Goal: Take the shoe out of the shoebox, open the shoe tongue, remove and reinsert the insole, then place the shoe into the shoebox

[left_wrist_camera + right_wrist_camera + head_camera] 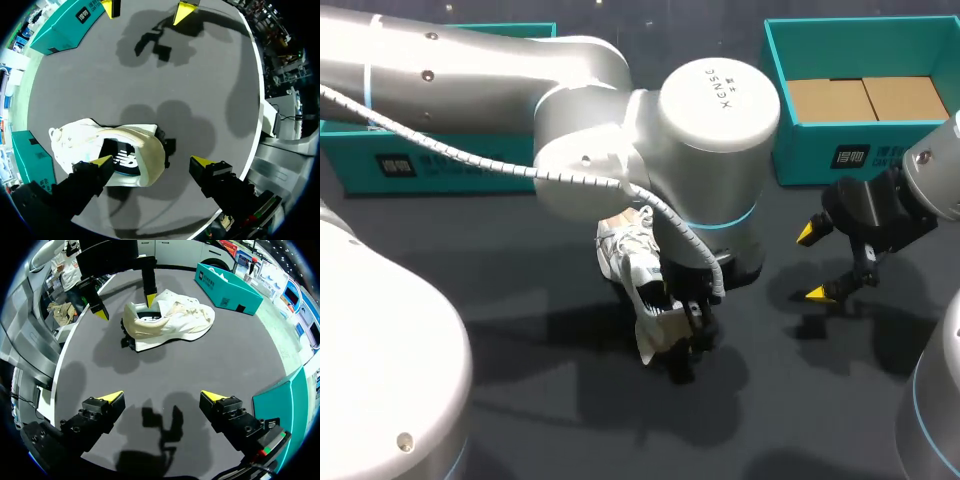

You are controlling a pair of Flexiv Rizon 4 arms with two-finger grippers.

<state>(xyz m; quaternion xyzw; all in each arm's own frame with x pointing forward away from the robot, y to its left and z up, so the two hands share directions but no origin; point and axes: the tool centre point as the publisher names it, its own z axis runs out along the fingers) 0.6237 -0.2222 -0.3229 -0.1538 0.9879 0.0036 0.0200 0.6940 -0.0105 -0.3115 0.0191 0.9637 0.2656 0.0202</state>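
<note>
A white sneaker (pixel 632 262) lies on the dark table under my left arm, outside both boxes. In the left wrist view the sneaker (pixel 137 145) shows its dark insole (pixel 123 161) through the opening. My left gripper (pixel 152 161) is open and straddles the heel: one yellow fingertip (pixel 104 161) is over the shoe's opening, the other hangs beyond the heel over bare table. My right gripper (pixel 812 263) is open and empty, well to the shoe's right. From the right wrist, the sneaker (pixel 172 320) lies ahead of my right gripper (pixel 161 396), with the left gripper's fingers (pixel 149 299) at its heel.
A teal shoebox (pixel 790 150) with brown cardboard inside stands at the back right. A second teal box (pixel 440 160) sits at the back left, partly hidden by my left arm. Bare table lies between the shoe and the right gripper.
</note>
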